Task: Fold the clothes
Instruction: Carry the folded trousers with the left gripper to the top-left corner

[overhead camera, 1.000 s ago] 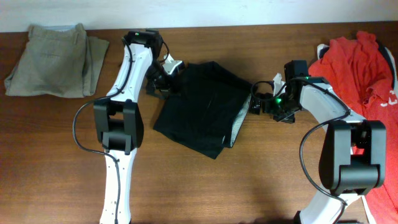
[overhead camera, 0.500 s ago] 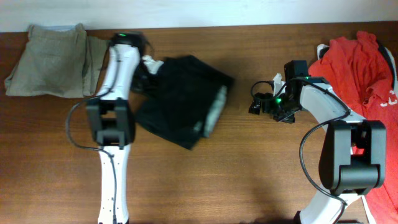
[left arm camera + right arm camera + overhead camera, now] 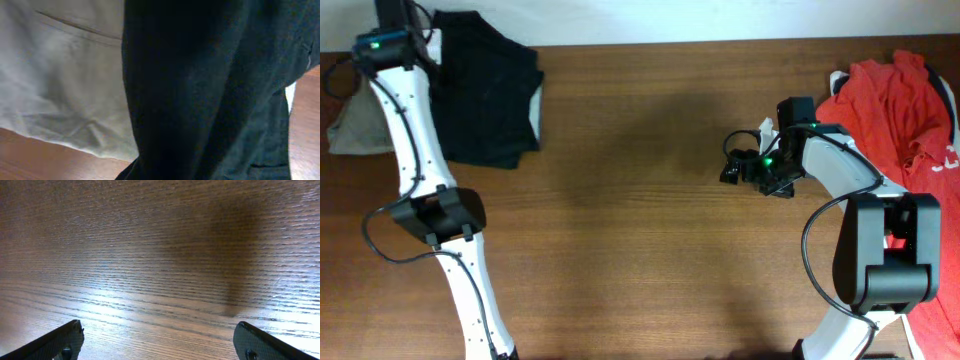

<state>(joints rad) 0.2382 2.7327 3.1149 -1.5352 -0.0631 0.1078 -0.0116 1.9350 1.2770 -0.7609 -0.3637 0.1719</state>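
Note:
A folded black garment (image 3: 485,85) lies at the far left back of the table, overlapping the folded khaki trousers (image 3: 352,128). My left gripper (image 3: 428,48) is at the garment's left back edge and shut on it. In the left wrist view the black cloth (image 3: 200,90) fills most of the picture and hides the fingers, with the khaki cloth (image 3: 60,75) beneath it. My right gripper (image 3: 732,165) hovers open over bare wood to the right of centre, its fingertips (image 3: 65,340) wide apart with nothing between them.
A heap of red clothes (image 3: 900,100) lies at the right edge behind the right arm. The wooden table's (image 3: 640,230) back edge runs just behind the black garment. The left arm stretches along the left side.
The left gripper shut on the black garment and dragged it from the table's middle to the far left, onto the khaki trousers. The right arm has stayed put.

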